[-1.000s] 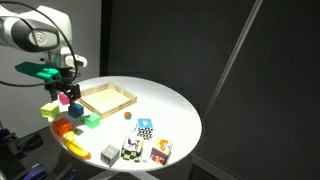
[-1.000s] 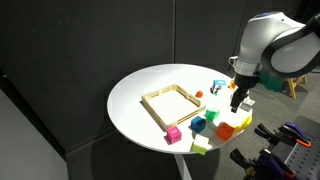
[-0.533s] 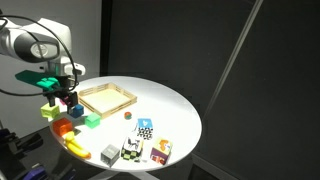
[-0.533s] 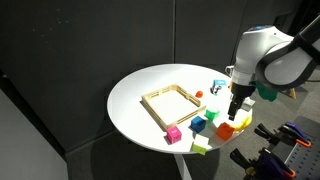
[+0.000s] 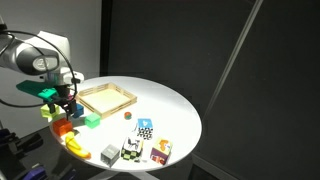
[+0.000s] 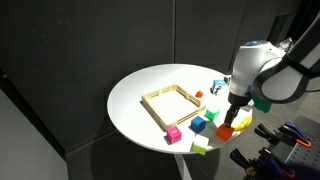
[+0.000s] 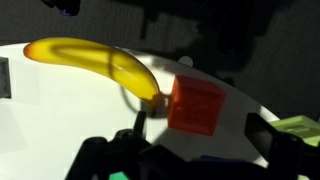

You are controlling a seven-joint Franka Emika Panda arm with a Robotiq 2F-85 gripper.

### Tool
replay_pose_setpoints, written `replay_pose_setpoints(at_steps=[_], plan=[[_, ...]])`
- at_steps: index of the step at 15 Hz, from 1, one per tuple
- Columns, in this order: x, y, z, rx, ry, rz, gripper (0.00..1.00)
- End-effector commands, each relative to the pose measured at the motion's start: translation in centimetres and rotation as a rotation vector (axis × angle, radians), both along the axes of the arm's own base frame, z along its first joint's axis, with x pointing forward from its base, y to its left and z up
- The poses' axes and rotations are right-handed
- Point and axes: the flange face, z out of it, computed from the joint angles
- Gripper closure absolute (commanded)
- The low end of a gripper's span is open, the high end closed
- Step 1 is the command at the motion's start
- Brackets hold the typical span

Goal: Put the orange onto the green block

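The orange (image 7: 195, 105) is a small orange cube lying next to the yellow banana (image 7: 95, 62). It also shows in both exterior views (image 5: 64, 127) (image 6: 227, 130). My gripper (image 7: 200, 137) is open and empty, low over the cluster, with the orange just beyond and between its fingers (image 7: 263, 133). In both exterior views the gripper (image 5: 66, 108) (image 6: 235, 112) hangs just above the blocks. The green block (image 5: 92, 120) (image 6: 210, 117) sits on the table beside the cluster, toward the wooden tray.
A wooden tray (image 5: 107, 98) (image 6: 172, 104) lies mid-table. A yellow-green block (image 5: 47, 112), blue cube (image 6: 198, 126), magenta cube (image 6: 173, 134), grey block (image 5: 109, 153) and patterned cubes (image 5: 145, 128) stand around. The table edge (image 5: 60, 150) is close.
My gripper has come down and moved a little toward the table edge, closer to the orange and its neighbours. No block has moved.
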Motion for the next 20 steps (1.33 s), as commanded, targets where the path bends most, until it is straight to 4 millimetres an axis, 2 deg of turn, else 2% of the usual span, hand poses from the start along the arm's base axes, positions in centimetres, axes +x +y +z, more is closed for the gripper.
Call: replay_pose_setpoints(at_steps=[1, 11, 17, 18, 19, 20], plan=[[-0.1, 0.3, -1.2, -0.008, -0.02, -0.01, 0.0], [-0.4, -0.1, -4.0, -0.035, -0.015, -0.019, 0.0], [-0.2, 0.0, -4.8, -0.049, -0.013, -0.017, 0.0], [-0.2, 0.0, -4.8, -0.049, -0.012, -0.016, 0.25], [-0.2, 0.1, -4.7, -0.05, -0.013, -0.014, 0.26], [-0.1, 0.1, -4.7, -0.05, -0.014, -0.012, 0.34]])
